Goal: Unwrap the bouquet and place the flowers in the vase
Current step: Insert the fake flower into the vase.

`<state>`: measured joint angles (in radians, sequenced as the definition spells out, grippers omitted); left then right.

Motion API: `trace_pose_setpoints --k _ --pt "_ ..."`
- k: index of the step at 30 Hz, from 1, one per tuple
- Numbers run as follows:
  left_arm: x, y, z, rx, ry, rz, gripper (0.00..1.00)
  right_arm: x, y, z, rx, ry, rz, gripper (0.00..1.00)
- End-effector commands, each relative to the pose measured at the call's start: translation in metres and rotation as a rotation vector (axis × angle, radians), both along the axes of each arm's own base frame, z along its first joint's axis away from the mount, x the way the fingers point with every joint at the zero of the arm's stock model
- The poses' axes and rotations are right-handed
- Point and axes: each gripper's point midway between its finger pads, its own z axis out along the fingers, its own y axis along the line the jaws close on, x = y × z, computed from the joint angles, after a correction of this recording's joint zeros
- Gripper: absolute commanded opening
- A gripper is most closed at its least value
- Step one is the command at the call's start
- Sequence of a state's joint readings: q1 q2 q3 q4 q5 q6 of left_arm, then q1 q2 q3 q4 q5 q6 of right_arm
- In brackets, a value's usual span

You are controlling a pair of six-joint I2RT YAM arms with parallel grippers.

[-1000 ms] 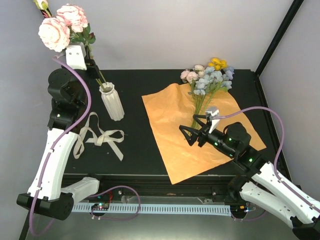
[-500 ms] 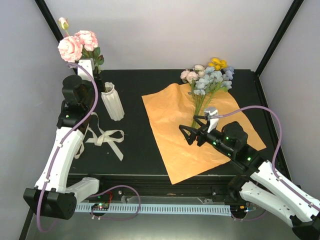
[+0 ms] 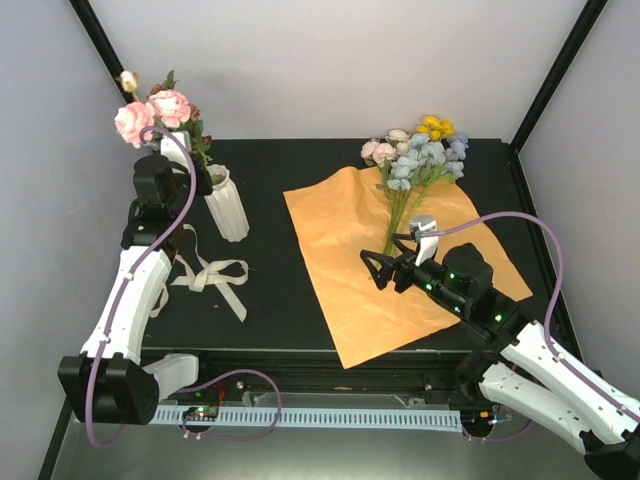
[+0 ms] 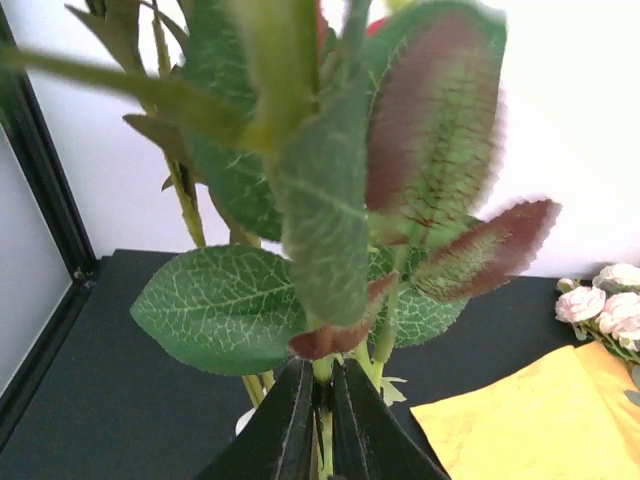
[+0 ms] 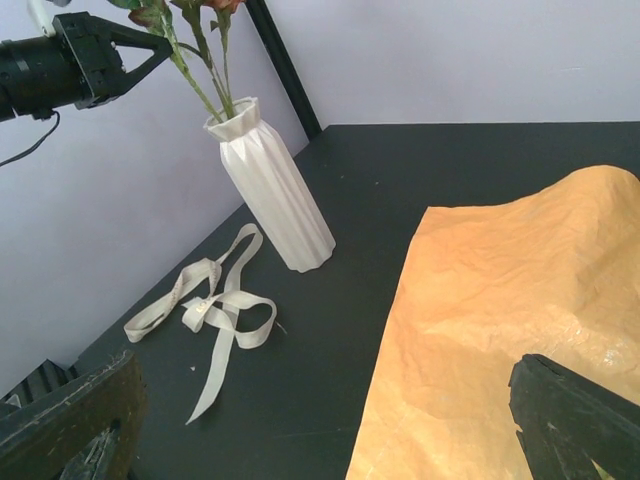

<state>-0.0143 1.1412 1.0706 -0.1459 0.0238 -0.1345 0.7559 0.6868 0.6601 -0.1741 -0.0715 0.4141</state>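
Left pincer [image 4: 322, 370] is clamped on the stems of the pink flowers [image 3: 152, 112], whose ends stand in the ribbed vase [image 3: 226, 205], far left on the table [image 3: 290, 160]. Right pincer [image 3: 373, 272] hovers, spread wide, above the orange paper [image 3: 340, 300]; the other flowers [image 3: 420, 155] lie at its far edge.

Left arm reaches up and back, left claw [image 4: 320, 380] pinched on flowers [image 3: 135, 122]. Right arm extends low, right claw [image 3: 372, 270] spread wide.

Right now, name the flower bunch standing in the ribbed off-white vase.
The pink roses in the left gripper; the blue-and-yellow bunch lies on orange paper.
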Motion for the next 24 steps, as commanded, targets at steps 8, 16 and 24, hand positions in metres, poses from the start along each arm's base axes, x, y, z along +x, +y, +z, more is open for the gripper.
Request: trace_pose_setpoints --k 8,16,24 --pt "-0.012 0.005 -0.005 -0.014 0.032 0.011 0.25 0.002 -0.005 0.020 0.024 -0.015 -0.031 1.00" --pt "-0.022 0.009 0.025 -0.026 -0.043 0.039 0.57 0.002 -0.008 0.016 0.017 0.005 -0.046 1.00" --pt "-0.041 -0.013 0.077 -0.108 -0.114 -0.082 0.75 0.014 -0.016 0.007 -0.034 0.067 -0.131 1.00"
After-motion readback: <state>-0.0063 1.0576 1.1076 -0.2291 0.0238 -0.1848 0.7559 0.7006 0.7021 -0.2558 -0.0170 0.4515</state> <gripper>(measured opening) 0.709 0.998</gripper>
